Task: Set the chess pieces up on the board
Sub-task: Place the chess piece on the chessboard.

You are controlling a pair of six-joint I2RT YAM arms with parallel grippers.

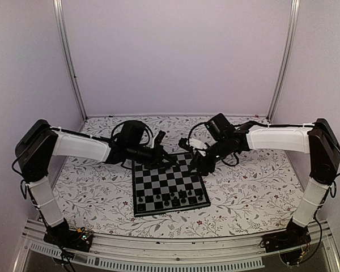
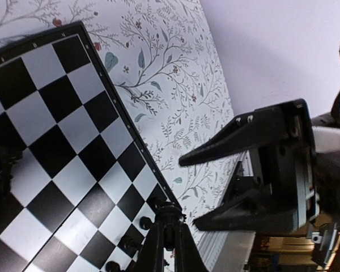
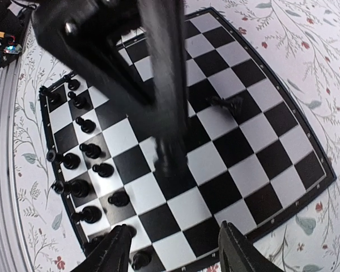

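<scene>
The table [image 1: 255,187] is wearing a cloth [image 1: 102,187] with little leaves, twigs and red flowers all over it. The board [image 1: 158,181] is lying flat on the cloth, near the middle and a bit turned, showing its black and grey squares and thin black edge.

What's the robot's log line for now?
left tool: shut | right tool: open | flat black-and-grey chessboard: one tiny black chess piece lying down

board [image 1: 158,181] middle free; chess pieces [image 1: 173,199] near; left claw [image 1: 170,160], right claw [image 1: 194,165] far edge.
</scene>
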